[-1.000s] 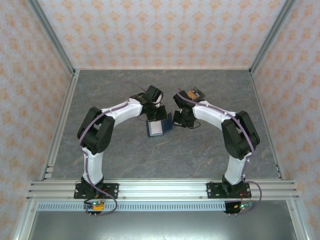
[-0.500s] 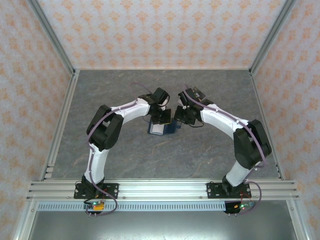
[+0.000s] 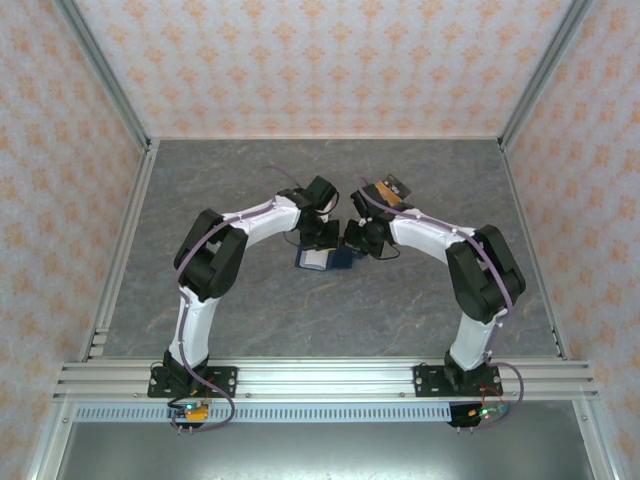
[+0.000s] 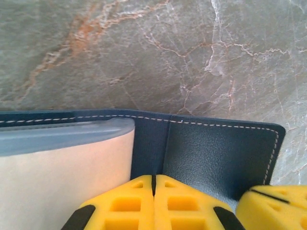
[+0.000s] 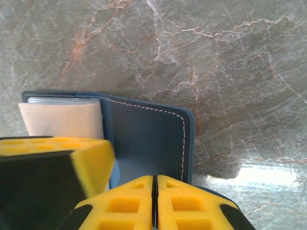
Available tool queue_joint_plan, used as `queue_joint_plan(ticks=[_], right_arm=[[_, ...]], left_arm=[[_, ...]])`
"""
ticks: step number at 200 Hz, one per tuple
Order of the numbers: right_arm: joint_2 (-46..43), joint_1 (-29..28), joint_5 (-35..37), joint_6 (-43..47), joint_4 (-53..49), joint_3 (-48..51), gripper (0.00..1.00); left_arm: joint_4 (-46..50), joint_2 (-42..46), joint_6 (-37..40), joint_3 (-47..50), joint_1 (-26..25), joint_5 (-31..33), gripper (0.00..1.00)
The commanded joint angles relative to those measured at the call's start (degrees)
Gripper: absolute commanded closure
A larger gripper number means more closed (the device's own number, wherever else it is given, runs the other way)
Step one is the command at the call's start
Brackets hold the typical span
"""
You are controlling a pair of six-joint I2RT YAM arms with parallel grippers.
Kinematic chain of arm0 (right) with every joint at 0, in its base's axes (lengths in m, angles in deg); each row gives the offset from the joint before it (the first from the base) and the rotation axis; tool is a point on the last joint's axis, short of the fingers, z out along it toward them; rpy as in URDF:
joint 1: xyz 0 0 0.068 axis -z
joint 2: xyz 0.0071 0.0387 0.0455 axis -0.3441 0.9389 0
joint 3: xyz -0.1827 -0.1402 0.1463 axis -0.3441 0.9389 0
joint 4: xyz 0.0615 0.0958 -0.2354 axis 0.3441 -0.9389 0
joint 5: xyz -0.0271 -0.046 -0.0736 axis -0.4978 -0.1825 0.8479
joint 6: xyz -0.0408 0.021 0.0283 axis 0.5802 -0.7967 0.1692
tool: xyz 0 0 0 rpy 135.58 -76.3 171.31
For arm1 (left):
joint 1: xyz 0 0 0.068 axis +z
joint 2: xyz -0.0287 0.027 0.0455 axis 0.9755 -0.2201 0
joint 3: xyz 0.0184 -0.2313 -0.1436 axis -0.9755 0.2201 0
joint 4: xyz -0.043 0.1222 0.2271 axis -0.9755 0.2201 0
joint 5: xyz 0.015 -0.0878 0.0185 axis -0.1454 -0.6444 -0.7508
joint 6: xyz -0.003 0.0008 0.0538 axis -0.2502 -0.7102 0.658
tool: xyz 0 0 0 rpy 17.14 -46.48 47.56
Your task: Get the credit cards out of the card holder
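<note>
Left hand (image 4: 154, 178) and right hand (image 5: 154, 178), fingers pressed together, are seemingly pinching the open holder (image 5: 144, 139) by its flaps.

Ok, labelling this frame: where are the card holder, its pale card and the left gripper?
card holder (image 4: 216, 158): left wrist view, navy right flap.
pale card (image 4: 62, 184): left wrist view, flat face.
left gripper (image 4: 154, 187): left wrist view, where shut fingertips meet.

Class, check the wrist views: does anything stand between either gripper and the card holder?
Nothing visible does. The left gripper, shut, sits right at the open card holder, by its fold; the right gripper, shut, meets its flap edge. A pale card is tucked in its pocket. Whether either pinches it cannot be told.
</note>
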Motion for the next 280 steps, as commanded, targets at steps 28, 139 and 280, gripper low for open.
queue_joint_plan(ticks=[28, 139, 280], right_arm=[[2.58, 0.32, 3.88, 1.49, -0.28, 0.62, 0.9], [5.66, 0.42, 5.83, 1.86, -0.85, 0.56, 0.9], [6.2, 0.41, 5.15, 2.09, -0.77, 0.65, 0.9]], left_arm=[[4.79, 8.74, -3.15, 1.17, 2.26, 6.72, 0.83], [4.08, 11.65, -2.63, 7.02, 4.46, 1.6, 0.53], [3.2, 4.98, -1.94, 6.31, 4.15, -3.05, 0.44]])
